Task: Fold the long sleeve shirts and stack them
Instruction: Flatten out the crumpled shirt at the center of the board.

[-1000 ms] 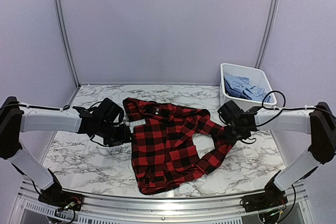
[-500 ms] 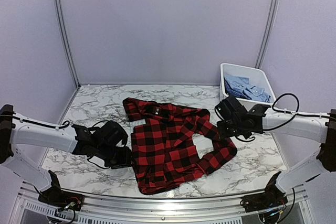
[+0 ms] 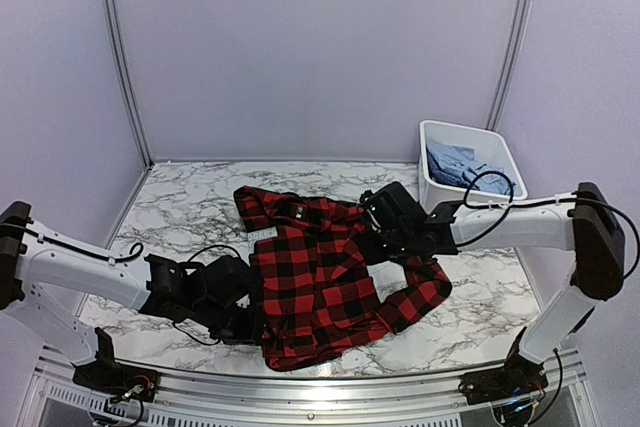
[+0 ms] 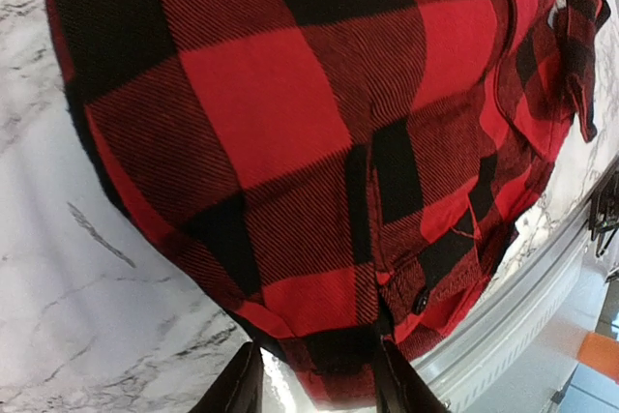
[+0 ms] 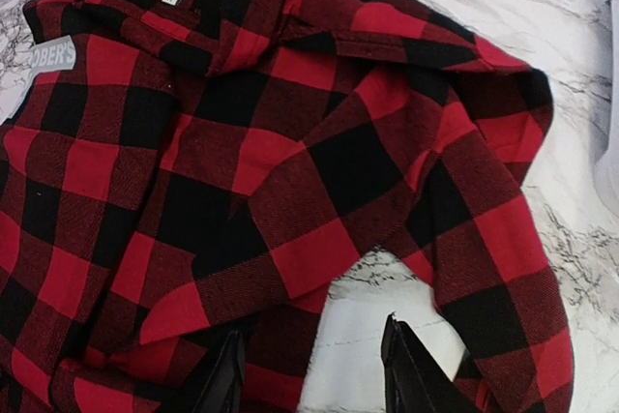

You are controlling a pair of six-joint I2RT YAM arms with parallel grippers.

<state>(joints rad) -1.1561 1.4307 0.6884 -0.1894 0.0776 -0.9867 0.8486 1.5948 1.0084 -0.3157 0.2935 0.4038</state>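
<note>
from above, the red-and-black shirt (image 3: 315,277) lies spread on the table (image 3: 180,197), its right sleeve (image 3: 415,292) doubled back; the blue shirts (image 3: 455,162) sit in the white tub (image 3: 500,159), far right. the left tool (image 3: 248,325) is low at the near left hem, the right tool (image 3: 372,237) over the shirt's right side

left wrist: the fingers (image 4: 237,389) stand apart with the hem corner between them, nothing pinched. closing here may catch only one layer, so the fold would drag crooked; the hem also lies near the table's front edge and could slide off

right wrist: fingers (image 5: 406,374) apart above the gap between body and sleeve; a grab there could meet bare table or bunch the sleeve
</note>
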